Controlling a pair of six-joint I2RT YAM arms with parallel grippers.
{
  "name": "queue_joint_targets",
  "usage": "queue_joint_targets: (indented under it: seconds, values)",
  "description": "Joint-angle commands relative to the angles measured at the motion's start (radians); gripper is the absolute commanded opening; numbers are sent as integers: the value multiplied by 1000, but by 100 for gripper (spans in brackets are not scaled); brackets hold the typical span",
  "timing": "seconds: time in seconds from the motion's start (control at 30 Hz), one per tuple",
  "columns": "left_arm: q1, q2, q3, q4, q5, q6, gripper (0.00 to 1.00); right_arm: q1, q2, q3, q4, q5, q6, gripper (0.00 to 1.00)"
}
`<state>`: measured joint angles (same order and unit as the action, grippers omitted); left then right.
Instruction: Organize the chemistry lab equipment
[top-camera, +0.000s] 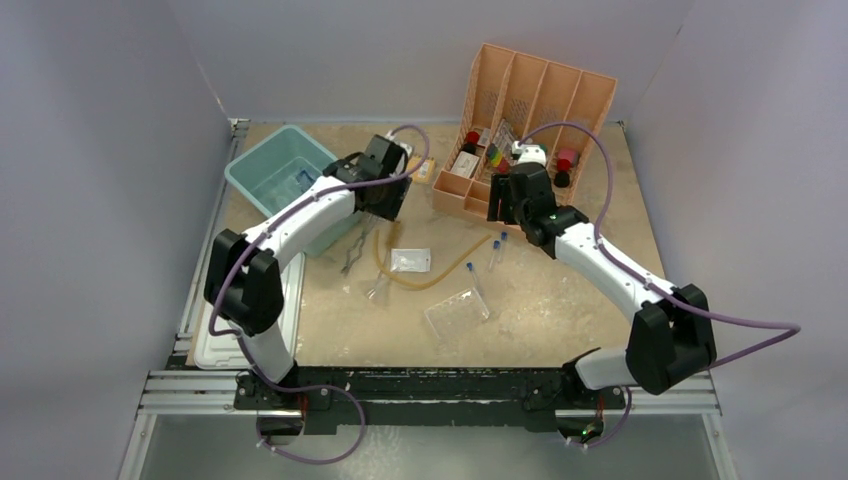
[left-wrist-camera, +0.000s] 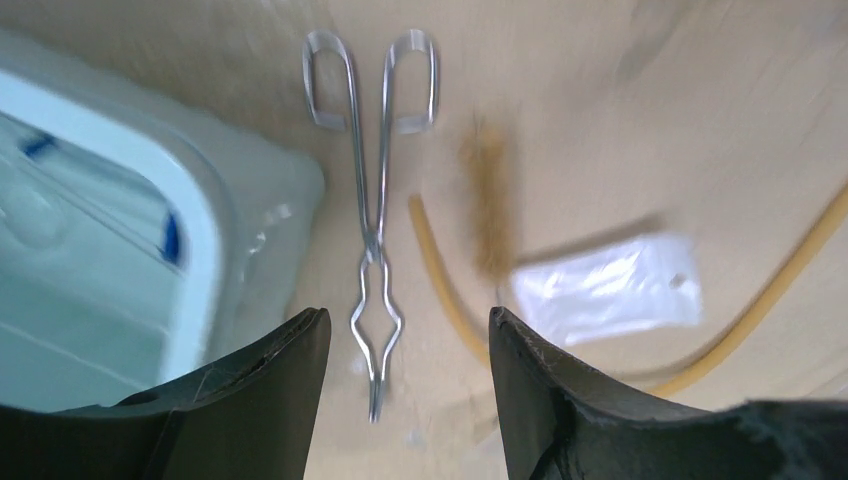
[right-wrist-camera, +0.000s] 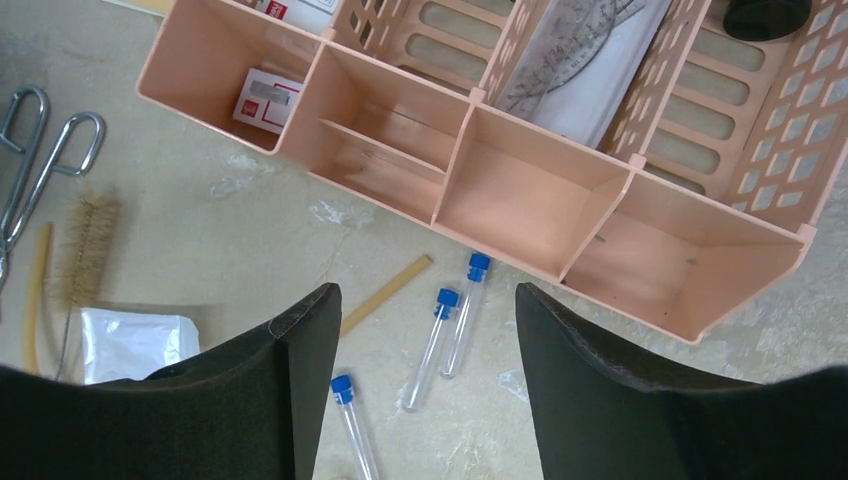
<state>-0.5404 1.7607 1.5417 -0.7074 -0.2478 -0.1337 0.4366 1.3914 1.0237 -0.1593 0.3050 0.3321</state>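
Left gripper (left-wrist-camera: 405, 322): spread wide, grips nothing, hangs over the surface (left-wrist-camera: 600, 100) with the tip end of the tongs (left-wrist-camera: 372, 200) showing between its fingers.

Tongs: lie flat just beside the teal bin (left-wrist-camera: 205, 235), loop handles pointing away from the gripper. To their right in the wrist view: a bristle brush (left-wrist-camera: 488, 210), one end of the amber tubing (left-wrist-camera: 440, 285), then the small clear bag (left-wrist-camera: 605, 290), with the tubing curving on round the bag. Inside the bin: something clear with blue trim, too blurred to name.

Right gripper (right-wrist-camera: 428, 295): likewise open and empty, hangs by the front of the peach divider (right-wrist-camera: 520, 170), above three blue-capped tubes (right-wrist-camera: 465, 315).

Tubes: lie loose on the surface. Two side by side and nearly touching, caps toward the divider. The third a little apart, by the finger on the left of the wrist view. Just beside the pair: a cut end of tubing. In the divider's end front compartment: a small red-and-white box (right-wrist-camera: 265, 100).

Seen from above: clear rack (top-camera: 457, 310) lies flat on the surface, nearer the arm bases than the tubes, with the third tube's lower end at its edge. Bag between tongs and tubes, tubing curving round its near side.
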Motion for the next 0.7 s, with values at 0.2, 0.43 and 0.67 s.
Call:
queue_joint_targets:
  seconds: [0.2,0.43,0.67]
  values:
    - [-9,-104,-230,-97,-108,11,53,-4,-47,-5,35,3,20,67]
    - [-9,-87,-332,-50,-150,-14,33,-3,-63,-20,40,-6,27,66]
    - [-9,-24,-381,-6,-198,-29,30,-2,-74,-29,44,-15,30,65]
